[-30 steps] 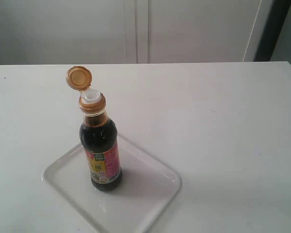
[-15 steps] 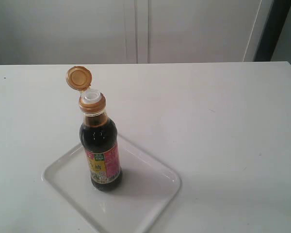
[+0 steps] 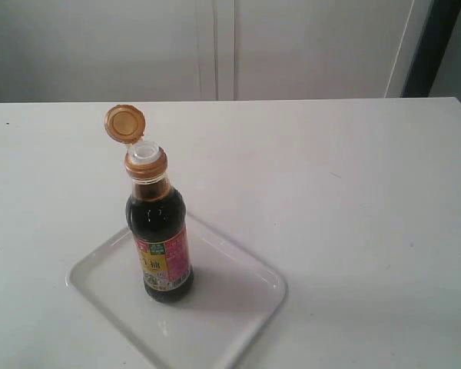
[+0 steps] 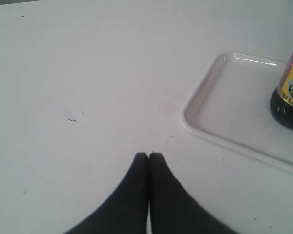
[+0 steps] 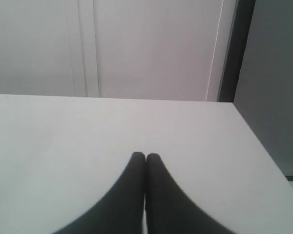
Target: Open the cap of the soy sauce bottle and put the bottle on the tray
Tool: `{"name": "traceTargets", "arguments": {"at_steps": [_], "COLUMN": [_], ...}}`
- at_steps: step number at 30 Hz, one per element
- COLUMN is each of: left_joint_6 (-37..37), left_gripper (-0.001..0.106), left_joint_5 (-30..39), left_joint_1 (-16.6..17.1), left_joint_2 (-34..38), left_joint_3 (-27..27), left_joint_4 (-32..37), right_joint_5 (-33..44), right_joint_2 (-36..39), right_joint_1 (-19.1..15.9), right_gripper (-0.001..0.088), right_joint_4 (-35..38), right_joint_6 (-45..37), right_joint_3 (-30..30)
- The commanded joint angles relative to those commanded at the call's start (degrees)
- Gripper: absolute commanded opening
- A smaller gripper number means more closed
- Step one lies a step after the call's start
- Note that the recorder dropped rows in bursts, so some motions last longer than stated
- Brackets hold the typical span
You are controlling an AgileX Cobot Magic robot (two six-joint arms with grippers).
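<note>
The soy sauce bottle (image 3: 160, 246) stands upright on the white tray (image 3: 230, 307) at the front left of the table. Its orange-brown cap (image 3: 125, 123) is flipped back on its hinge, baring the white spout (image 3: 145, 153). The left wrist view catches the bottle's base (image 4: 289, 102) on the tray (image 4: 219, 112). My left gripper (image 4: 149, 155) is shut and holds nothing, apart from the tray over bare table. My right gripper (image 5: 145, 156) is shut too, with nothing in it, over bare table. Neither gripper shows in the exterior view.
The white table (image 3: 338, 200) runs back to a pale wall with panel seams (image 3: 215, 46). A dark vertical strip (image 3: 430, 46) stands at the back right. The table's far right corner and edge (image 5: 244, 126) show in the right wrist view.
</note>
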Motion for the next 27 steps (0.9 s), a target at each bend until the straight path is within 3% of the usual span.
{"name": "traceTargets", "arguments": {"at_steps": [9, 27], "left_joint_6": [0.0, 0.0], "left_gripper": [0.0, 0.0], "left_joint_5": [0.0, 0.0], "left_joint_1": [0.0, 0.0], "left_joint_2": [0.0, 0.0], "left_joint_3": [0.0, 0.0], "left_joint_4": [0.0, 0.0], "right_joint_5": [1.4, 6.0], "right_joint_2": [-4.0, -4.0], "right_joint_1": [0.0, 0.0], "right_gripper": [0.0, 0.0], "right_joint_4": [0.6, 0.2], "right_joint_6": [0.0, 0.2], "right_joint_3": [6.3, 6.3]}}
